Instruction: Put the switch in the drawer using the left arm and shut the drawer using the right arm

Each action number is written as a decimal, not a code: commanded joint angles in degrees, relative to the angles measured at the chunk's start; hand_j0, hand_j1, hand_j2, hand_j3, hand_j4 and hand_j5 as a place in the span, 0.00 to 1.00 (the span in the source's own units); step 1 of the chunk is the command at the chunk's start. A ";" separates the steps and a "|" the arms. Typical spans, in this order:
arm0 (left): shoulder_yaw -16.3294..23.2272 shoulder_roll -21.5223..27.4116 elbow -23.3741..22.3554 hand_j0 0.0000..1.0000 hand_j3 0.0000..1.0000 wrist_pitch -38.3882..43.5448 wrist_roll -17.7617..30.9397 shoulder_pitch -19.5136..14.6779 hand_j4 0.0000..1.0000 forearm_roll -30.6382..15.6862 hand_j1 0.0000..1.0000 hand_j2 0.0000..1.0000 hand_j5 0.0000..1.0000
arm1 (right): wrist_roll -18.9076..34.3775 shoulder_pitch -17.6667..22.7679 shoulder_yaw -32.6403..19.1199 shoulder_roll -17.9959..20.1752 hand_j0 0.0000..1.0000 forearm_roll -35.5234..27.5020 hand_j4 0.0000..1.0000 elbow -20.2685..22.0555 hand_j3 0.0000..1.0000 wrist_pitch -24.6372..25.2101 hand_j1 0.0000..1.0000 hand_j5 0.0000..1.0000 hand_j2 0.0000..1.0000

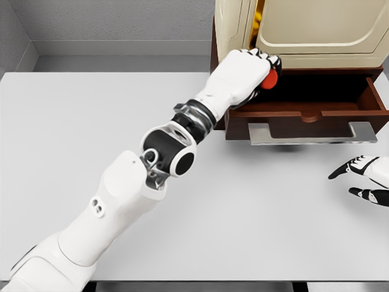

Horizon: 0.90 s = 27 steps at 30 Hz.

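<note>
The left hand (258, 73) grips the red switch (270, 79) over the open drawer (316, 109), upper right, ready to drop it, while the open right hand (364, 176) waits at the right edge.

Switch (270, 79): small red-orange rounded piece, mostly hidden, was clamped in the left hand (248, 76) fingers, poking out on the hand's right side. Drawer (316, 103): dark brown wood, pulled open, flat grey handle in front, sat directly under and right of that hand; switch was held above its left end.
</note>
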<state>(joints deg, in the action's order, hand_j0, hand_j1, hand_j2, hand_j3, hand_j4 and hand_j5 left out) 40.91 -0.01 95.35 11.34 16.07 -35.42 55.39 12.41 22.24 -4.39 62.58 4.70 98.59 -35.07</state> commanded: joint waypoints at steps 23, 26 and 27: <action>4.00 0.01 -1.57 0.69 0.69 0.17 -0.16 -2.64 0.69 0.68 0.69 0.69 0.69 | -0.02 -0.26 -0.01 0.09 0.66 -0.39 0.66 -0.42 0.66 0.07 0.66 0.66 0.66; 4.18 0.01 -1.75 0.69 0.69 0.26 -0.16 -2.55 0.69 2.35 0.69 0.69 0.69 | -0.02 -0.26 -0.01 0.09 0.66 -0.39 0.66 -0.42 0.66 0.07 0.66 0.66 0.66; 4.27 0.01 -1.75 0.69 0.69 0.26 -0.16 -2.46 0.69 2.88 0.69 0.69 0.69 | -0.02 -0.26 -0.01 0.09 0.66 -0.39 0.66 -0.42 0.66 0.07 0.66 0.66 0.66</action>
<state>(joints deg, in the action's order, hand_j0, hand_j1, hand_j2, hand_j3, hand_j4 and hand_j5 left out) 45.12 -0.01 93.62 11.61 15.95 -37.88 57.25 12.41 21.97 -4.39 62.58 4.71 98.15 -35.07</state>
